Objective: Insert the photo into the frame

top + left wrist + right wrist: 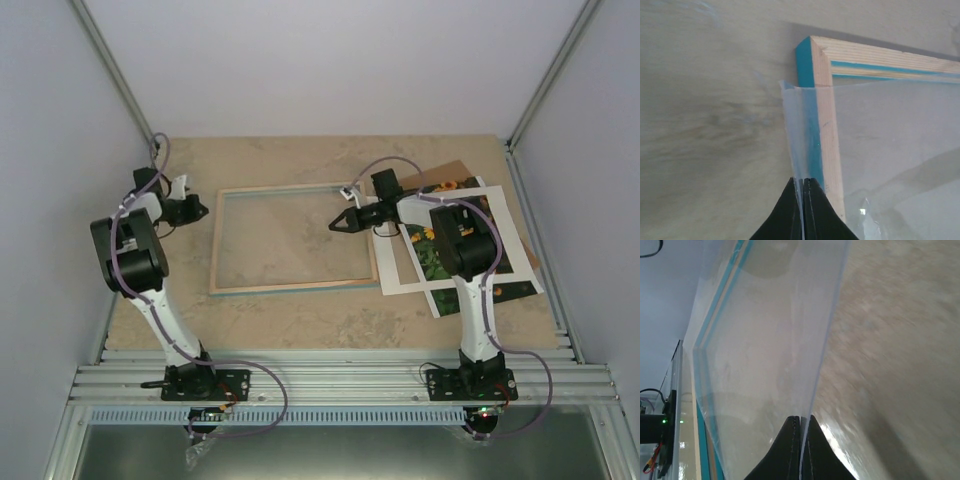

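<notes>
Your tabletop (300,325) is a pale, stone-patterned board. Flat on it, in the middle, lies the frame (290,287), its pale wooden back facing up. At the far right you have a brown backing panel (453,169), with the sunflower photo (430,258) and a white mat (510,240) stacked askew over it, the mat on top.

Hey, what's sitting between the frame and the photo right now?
In the top view, the left border of the white mat lies between the frame and the photo, which shows through the mat's window.
</notes>
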Controlling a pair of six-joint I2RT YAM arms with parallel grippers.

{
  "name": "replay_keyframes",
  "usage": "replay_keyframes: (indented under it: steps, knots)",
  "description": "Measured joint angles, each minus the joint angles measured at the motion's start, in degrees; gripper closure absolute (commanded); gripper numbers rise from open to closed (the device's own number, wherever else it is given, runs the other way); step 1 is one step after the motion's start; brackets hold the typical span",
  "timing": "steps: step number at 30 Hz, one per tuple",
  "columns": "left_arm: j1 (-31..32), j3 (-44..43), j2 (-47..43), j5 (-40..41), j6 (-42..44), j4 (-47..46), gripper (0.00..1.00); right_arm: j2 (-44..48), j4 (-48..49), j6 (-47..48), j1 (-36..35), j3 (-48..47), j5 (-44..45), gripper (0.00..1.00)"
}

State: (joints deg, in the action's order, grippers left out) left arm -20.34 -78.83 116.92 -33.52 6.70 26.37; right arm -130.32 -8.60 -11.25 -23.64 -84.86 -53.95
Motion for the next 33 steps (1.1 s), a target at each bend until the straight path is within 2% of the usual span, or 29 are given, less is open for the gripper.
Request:
replay_keyframes:
  steps: [4,10,11,12,15,17,19,22,33]
  knots:
    - [2.0,3.2,-2.1,-1.7,-1.6,-1.9,1.00,2.1,-1.9,1.4,2.8,3.1,-1.2,0.99]
    - [3.9,3.3,-2.5,-2.0,-3.8,-1.9,0.99,5.2,-1.0,1.6,3.8,7.6,-2.8,0.99]
    - [4.0,3.3,-2.4,-1.9,-4.0,-1.9,0.92,5.7,-0.5,1.5,3.8,8.1,-2.8,0.99]
    - [4.1,3.1,-2.2,-1.9,-4.1,-1.9,0.82,6.3,0.1,1.3,3.8,8.7,-2.9,0.99]
    - [4.2,1.4,-0.6,-0.6,-4.6,-2.2,0.67,8.3,2.1,0.7,4.1,10.3,-3.0,0.99]
    - [4.1,-0.3,1.0,1.0,-5.1,-2.5,0.52,9.0,3.0,0.5,4.3,10.9,-3.1,0.99]
    - [3.8,-1.0,1.8,2.8,-5.3,-2.8,0.44,9.2,3.8,0.5,4.5,11.4,-3.2,0.99]
    - [3.2,-1.1,1.8,4.2,-5.0,-2.9,0.40,9.3,4.3,0.5,4.8,12.6,-3.1,0.99]
    - [1.4,2.7,-2.6,5.6,-5.0,-1.4,0.36,10.1,2.3,0.3,5.7,13.5,-0.3,0.99]
